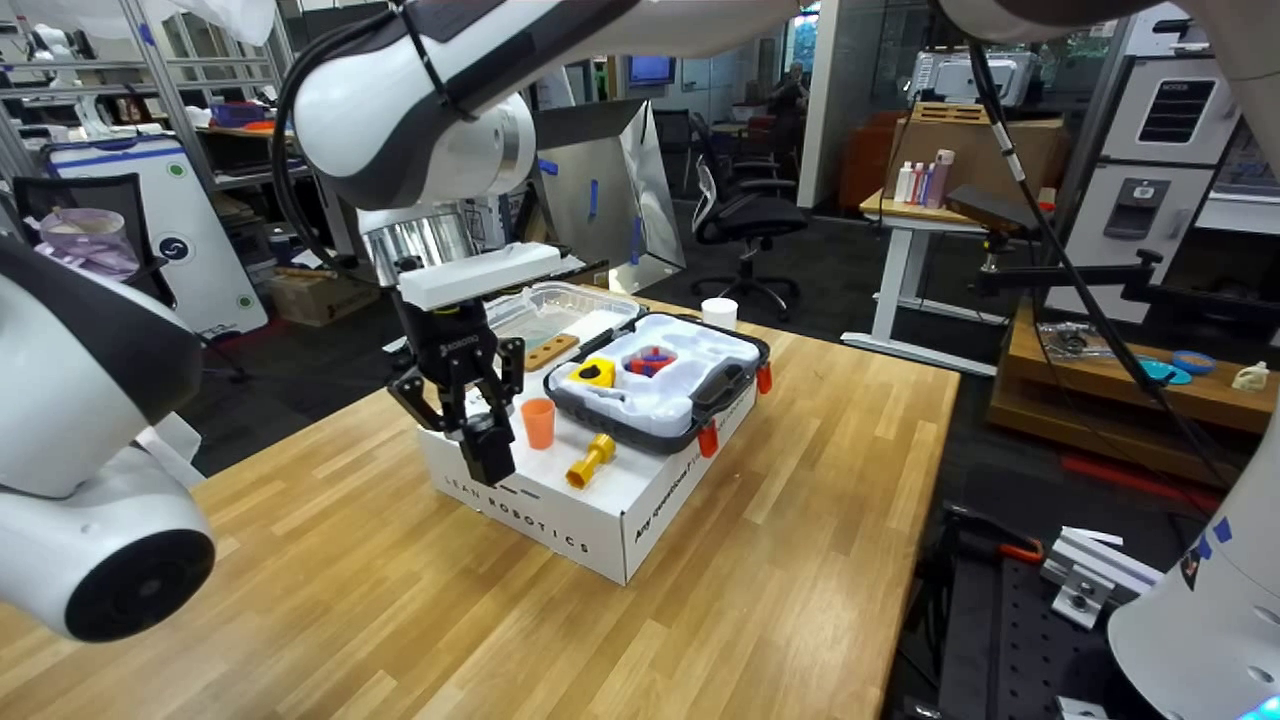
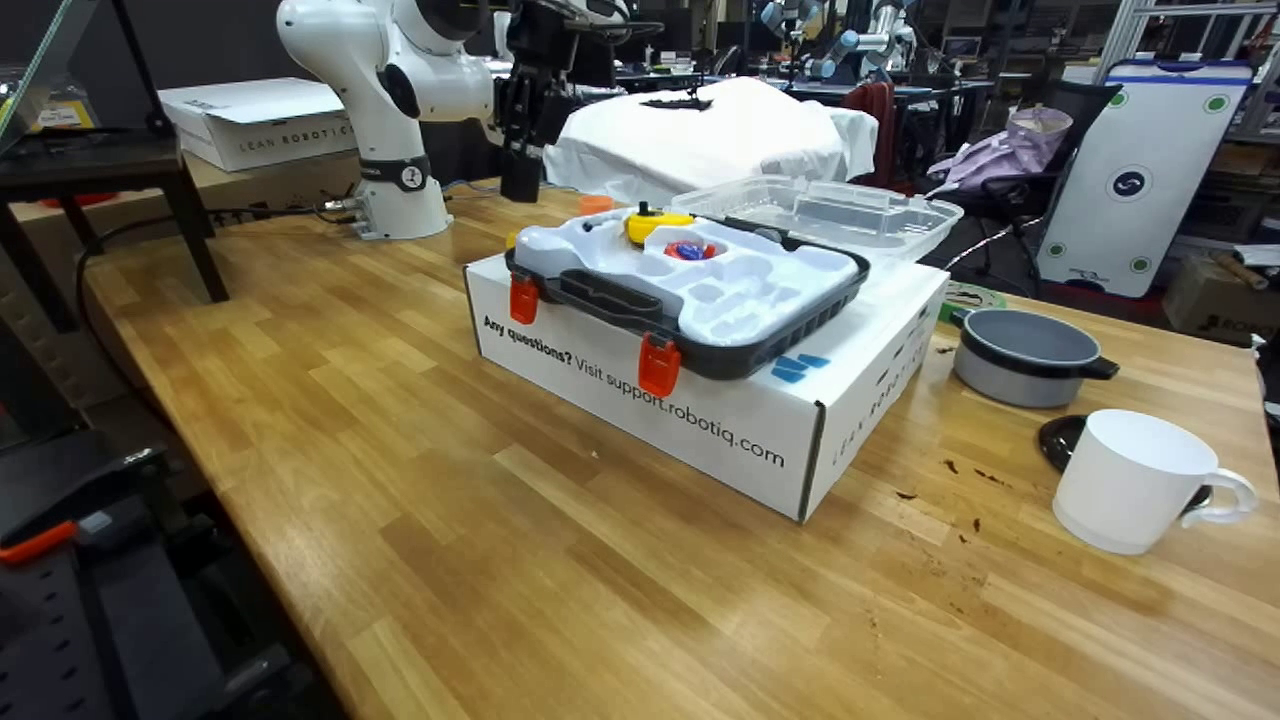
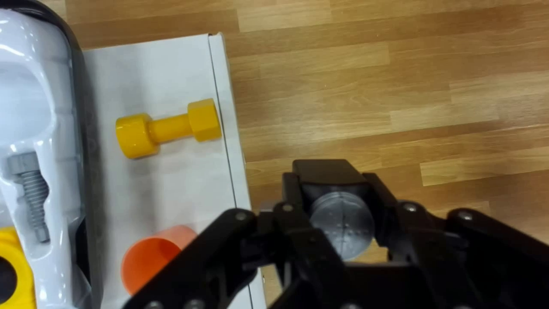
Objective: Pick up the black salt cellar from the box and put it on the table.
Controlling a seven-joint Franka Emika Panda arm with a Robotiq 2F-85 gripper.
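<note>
The black salt cellar (image 1: 491,456) is held upright in my gripper (image 1: 476,418). In the wrist view its round, greyish see-through top (image 3: 343,225) faces the camera, between the two fingers of the gripper (image 3: 332,201). The fingers are shut on its sides. It also shows as a dark block (image 2: 521,176) under the gripper in an exterior view. The white box (image 1: 530,525) stands on the wooden table (image 1: 780,570). In the wrist view the cellar is over the table, just past the edge of the box (image 3: 171,73), and in the air.
On the box are a yellow dumbbell-shaped piece (image 3: 171,128), an orange cup (image 1: 538,423), an open case tray (image 2: 690,290) with red latches and a clear plastic container (image 2: 830,210). A grey pot (image 2: 1025,355) and white mug (image 2: 1130,480) stand on the table beyond the box.
</note>
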